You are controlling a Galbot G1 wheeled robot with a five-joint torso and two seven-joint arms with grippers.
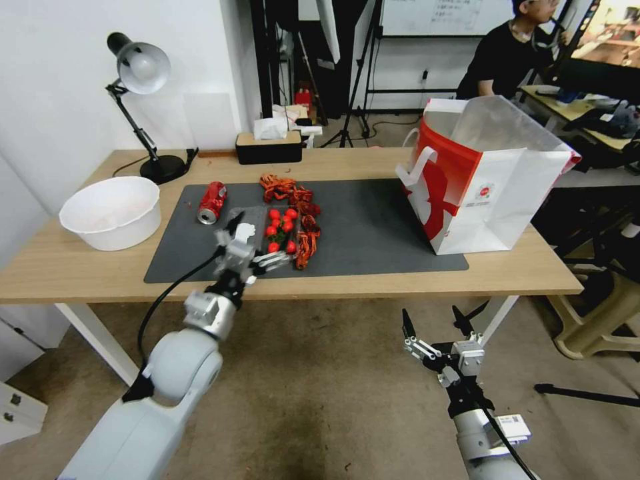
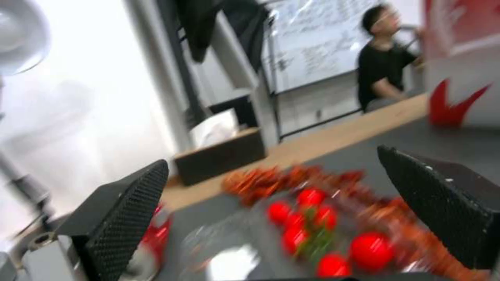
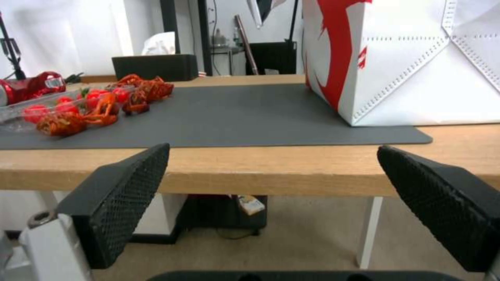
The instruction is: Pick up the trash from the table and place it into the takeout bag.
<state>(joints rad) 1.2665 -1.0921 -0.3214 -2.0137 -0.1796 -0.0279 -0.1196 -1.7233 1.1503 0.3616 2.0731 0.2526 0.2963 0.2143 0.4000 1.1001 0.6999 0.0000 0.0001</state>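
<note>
On the dark grey mat of the table lies the trash: a crushed red can, a clear plastic tray of small red tomatoes and orange-red crayfish shells. My left gripper hovers open at the mat's near edge, just in front of the tray. In the left wrist view the tomatoes lie between and beyond its spread fingers. The red-and-white takeout bag stands open at the mat's right end. My right gripper hangs open below the table's front edge, holding nothing.
A large white bowl sits at the table's left end. A black desk lamp and a black tissue box stand along the back. A person sits at another desk behind the bag.
</note>
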